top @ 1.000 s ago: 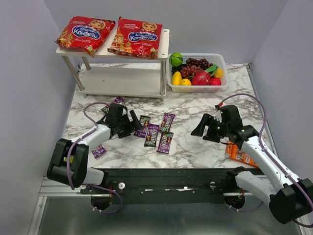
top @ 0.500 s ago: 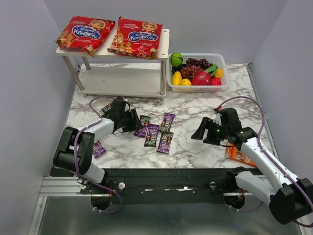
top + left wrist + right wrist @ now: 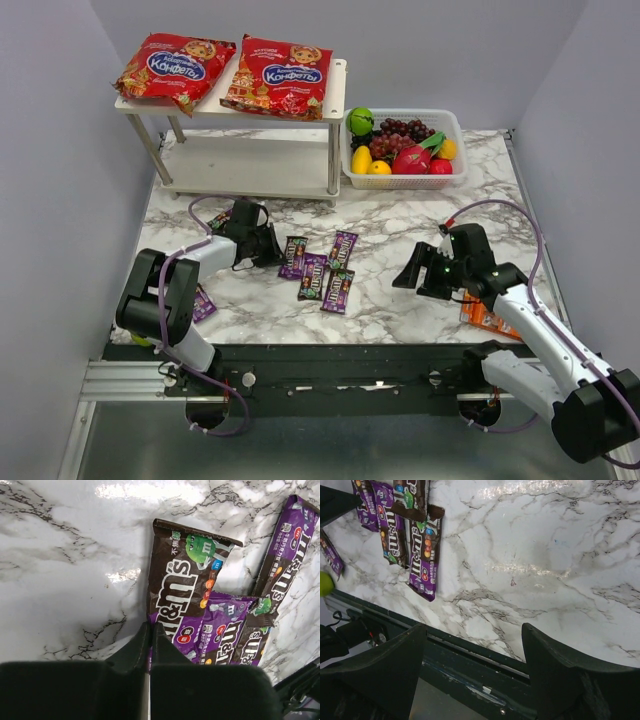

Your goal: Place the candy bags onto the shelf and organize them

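Note:
Two red candy bags (image 3: 175,67) (image 3: 278,75) lie side by side on the top board of the white shelf (image 3: 334,100). Several small purple-brown candy packets lie mid-table. My left gripper (image 3: 272,250) (image 3: 150,628) is low on the table, shut on the left edge of the nearest packet (image 3: 293,257) (image 3: 180,590). A strip of its wrapper shows between the fingers. Beside it lie other packets (image 3: 312,277) (image 3: 343,248) (image 3: 338,290) (image 3: 222,630). My right gripper (image 3: 418,272) (image 3: 474,630) hangs open and empty over the table's front right, apart from the packets (image 3: 425,555).
A white basket (image 3: 455,125) of fruit stands right of the shelf. An orange packet (image 3: 490,315) lies under my right arm near the front edge. One small packet (image 3: 203,302) lies by the left arm's base. Another (image 3: 218,222) lies behind my left arm. The shelf's lower board (image 3: 250,165) is bare.
My left gripper slid right onto the nearest packet's edge and went from open to shut. The left arm's elbow swung inward. The right arm barely moved.

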Action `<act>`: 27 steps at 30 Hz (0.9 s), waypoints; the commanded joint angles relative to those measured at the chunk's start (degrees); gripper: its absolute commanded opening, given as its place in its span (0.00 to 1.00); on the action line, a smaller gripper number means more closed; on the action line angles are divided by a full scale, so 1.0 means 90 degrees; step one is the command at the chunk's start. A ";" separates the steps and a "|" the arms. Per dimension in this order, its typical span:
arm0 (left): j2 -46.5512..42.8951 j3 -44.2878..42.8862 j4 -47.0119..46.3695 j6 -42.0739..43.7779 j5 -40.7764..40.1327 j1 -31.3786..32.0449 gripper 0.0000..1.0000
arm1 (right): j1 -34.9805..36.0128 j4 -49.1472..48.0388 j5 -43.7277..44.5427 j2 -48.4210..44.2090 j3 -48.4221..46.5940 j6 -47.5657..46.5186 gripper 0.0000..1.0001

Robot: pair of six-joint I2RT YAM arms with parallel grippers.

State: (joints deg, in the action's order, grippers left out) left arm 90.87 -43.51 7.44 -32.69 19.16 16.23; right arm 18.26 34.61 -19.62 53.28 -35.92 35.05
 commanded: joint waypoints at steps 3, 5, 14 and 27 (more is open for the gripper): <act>-0.0116 -0.0019 0.0413 0.0106 -0.0195 -0.0006 0.00 | -0.0027 0.0197 0.0178 -0.0070 0.0085 -0.0056 0.84; -0.0300 -0.0058 0.0471 0.0145 -0.0224 -0.0006 0.00 | -0.0027 0.0217 0.0207 -0.0031 0.0075 -0.0056 0.84; -0.1238 -0.0498 0.0580 0.0351 -0.0156 -0.0006 0.00 | -0.0027 0.0207 0.0295 0.0076 0.0066 -0.0007 0.84; -0.1640 -0.0859 0.0218 0.0399 -0.0166 -0.0016 0.00 | -0.0027 0.0197 0.0383 0.0243 -0.0042 -0.0047 0.84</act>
State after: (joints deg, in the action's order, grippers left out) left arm 76.49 -50.13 12.12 -30.00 18.46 16.23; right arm 18.24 35.73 -17.56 55.05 -35.92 35.05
